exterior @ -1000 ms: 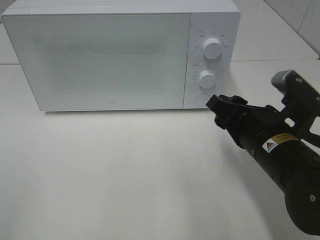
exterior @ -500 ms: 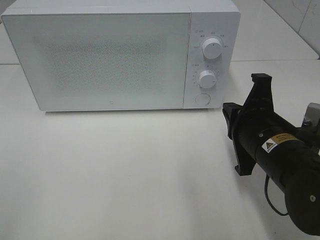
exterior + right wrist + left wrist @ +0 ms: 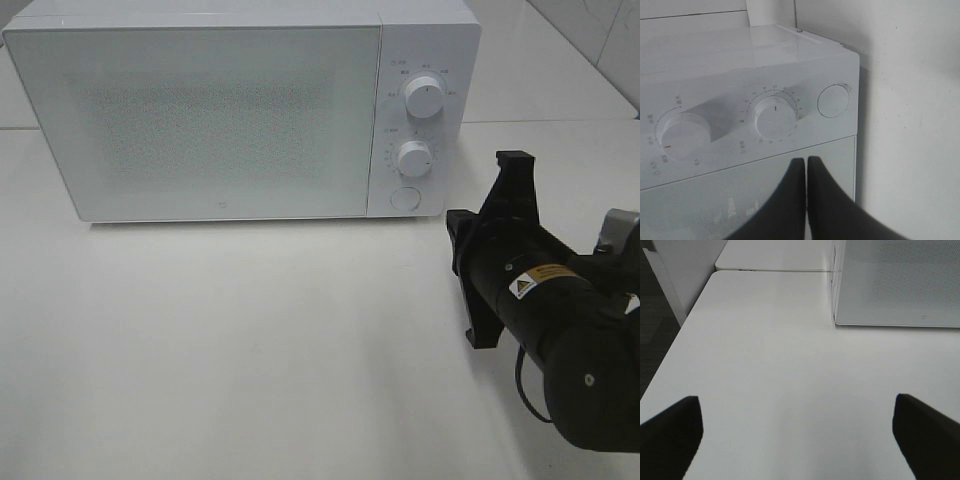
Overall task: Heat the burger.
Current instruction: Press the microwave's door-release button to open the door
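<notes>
The burger is out of view; the white microwave (image 3: 200, 120) stands at the back of the table with its door closed and its frosted window shows nothing inside. My right gripper (image 3: 806, 167) is shut with nothing between its fingers, pointing at the control panel just below the lower knob (image 3: 775, 117) and the round door button (image 3: 833, 100). Its arm (image 3: 540, 290) hovers to the right of the microwave's front corner. My left gripper (image 3: 797, 435) is open and empty over bare table, off the microwave's left front corner (image 3: 836, 322).
The control panel carries an upper knob (image 3: 425, 98), a lower knob (image 3: 414, 158) and a round button (image 3: 404, 198). The white table (image 3: 250, 340) spreads in front of the microwave. The table's left edge (image 3: 670, 350) drops to dark floor.
My right gripper has drawn back to the right from the round button, rolled about its axis and closed its jaws. The microwave door stays closed. The left gripper has not moved.
</notes>
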